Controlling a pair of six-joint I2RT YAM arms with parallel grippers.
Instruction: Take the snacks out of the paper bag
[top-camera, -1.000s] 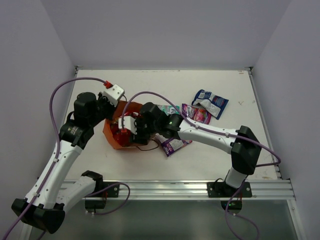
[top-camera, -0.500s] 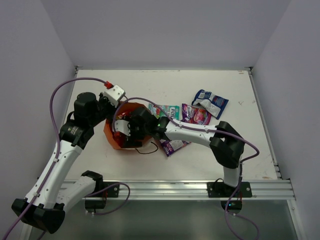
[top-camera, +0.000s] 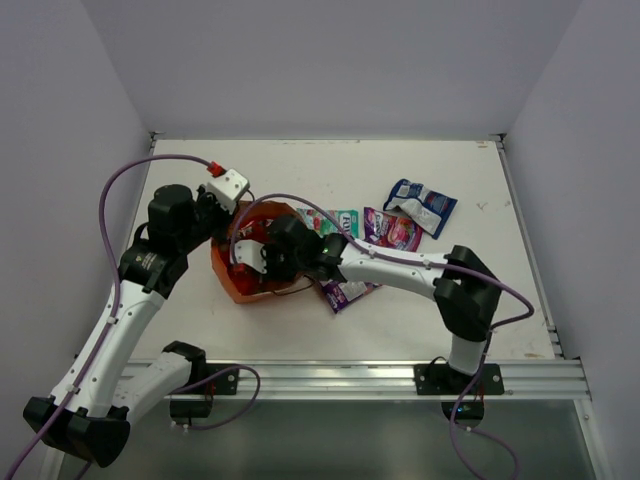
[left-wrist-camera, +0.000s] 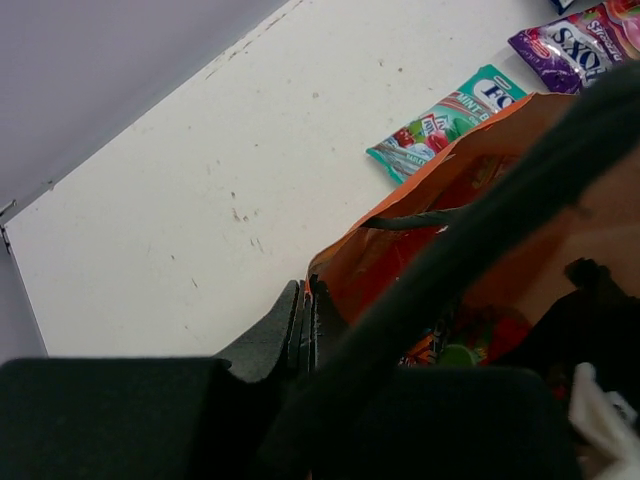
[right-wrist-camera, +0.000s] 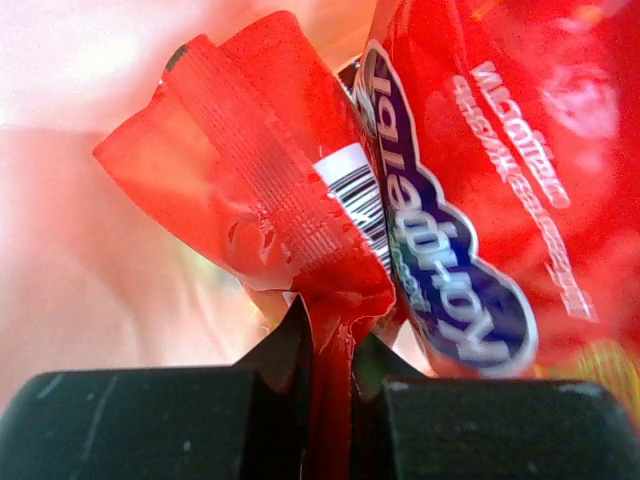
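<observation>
R pincer clenched on crimped edge of glossy red packet, barcode showing; blue oval logo beside it, wording unreadable; both inside orange paper bag; L pincer nipped shut on bag rim; on bench by bag: green packet lettered "FO…", purple packet "FOX'S".

Table: a white flat top; it reaches the walls at the back and on both sides.
Marks on table: small dark specks and scuffs, seen clearly in the left wrist view; one tiny mark near the right edge.
Walls: plain, pale grey-violet; back wall, left wall, right wall.
Rail: a silver metal bar along the near edge of the table.
Below rail: a dark grey-green surface.
</observation>
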